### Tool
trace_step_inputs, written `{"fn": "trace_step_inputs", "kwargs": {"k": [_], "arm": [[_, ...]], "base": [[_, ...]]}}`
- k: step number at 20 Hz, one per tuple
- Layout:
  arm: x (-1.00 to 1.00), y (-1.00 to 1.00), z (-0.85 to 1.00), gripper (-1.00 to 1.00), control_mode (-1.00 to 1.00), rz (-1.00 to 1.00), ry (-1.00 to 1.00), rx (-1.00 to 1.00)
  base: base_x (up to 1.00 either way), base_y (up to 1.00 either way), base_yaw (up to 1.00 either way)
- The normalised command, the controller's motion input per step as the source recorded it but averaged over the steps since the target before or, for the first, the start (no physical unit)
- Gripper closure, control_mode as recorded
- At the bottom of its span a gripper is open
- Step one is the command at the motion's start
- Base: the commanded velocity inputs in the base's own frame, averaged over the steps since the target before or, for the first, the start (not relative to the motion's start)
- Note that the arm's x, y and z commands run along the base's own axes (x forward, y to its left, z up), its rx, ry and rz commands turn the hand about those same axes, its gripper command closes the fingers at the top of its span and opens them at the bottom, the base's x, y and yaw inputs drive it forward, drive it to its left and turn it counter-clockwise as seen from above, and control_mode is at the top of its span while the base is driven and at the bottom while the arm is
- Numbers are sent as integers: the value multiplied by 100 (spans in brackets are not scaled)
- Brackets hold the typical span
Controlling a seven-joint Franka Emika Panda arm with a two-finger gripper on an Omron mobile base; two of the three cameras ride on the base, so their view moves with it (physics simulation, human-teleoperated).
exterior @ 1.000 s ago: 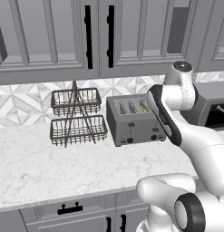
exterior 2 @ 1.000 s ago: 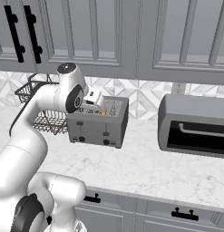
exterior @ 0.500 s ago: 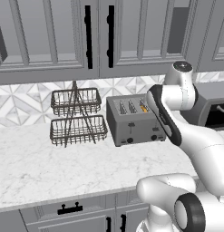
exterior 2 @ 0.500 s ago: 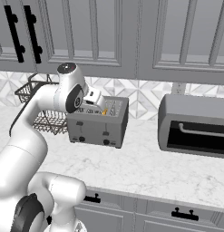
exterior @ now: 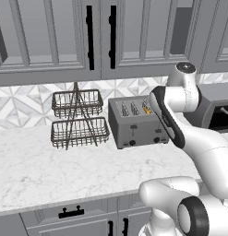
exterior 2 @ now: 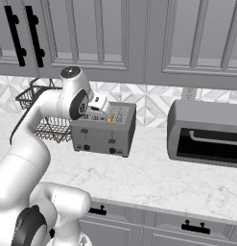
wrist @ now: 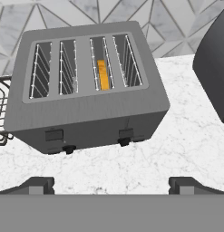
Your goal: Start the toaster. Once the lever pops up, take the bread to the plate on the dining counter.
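Four slots run across the top of the toaster [wrist: 88, 86], a boxy grey metal unit standing on the marble counter [exterior: 51, 170] against the patterned backsplash [wrist: 77, 13].

Item: the bread [wrist: 103, 74]. Golden-tan slice, seated low in the third slot from the left as my hand camera sees it; just its orange top edge shows between the wires. The other three slots look vacant.

Item: toaster front. Two slide levers [wrist: 126, 133] with small black knobs [wrist: 69, 148] beneath them, facing my hand.

Item: my gripper [wrist: 111, 186]. Jaws spread as wide as they go, holding nothing, touching nothing. The two dark fingertips [wrist: 37, 185] sit far apart at the bottom of the hand view, poised above and in front of the toaster.

Item: two-tier wire basket rack [exterior: 80, 120], on the counter just beside the toaster's left end.

Item: dark grey appliance [exterior 2: 206, 133] with a long handle, on the counter to the toaster's right, apart from it.

Item: grey wall cabinets [exterior: 87, 37] with black handles, above.
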Motion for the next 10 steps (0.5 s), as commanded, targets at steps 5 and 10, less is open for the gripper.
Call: {"fn": "trace_step_inputs", "kwargs": {"k": [5,10], "arm": [[0,0,0,-100,-100,0,0,0],[0,0,0,-100,-100,0,0,0]], "base": [[0,0,0],[0,0,0]]}}
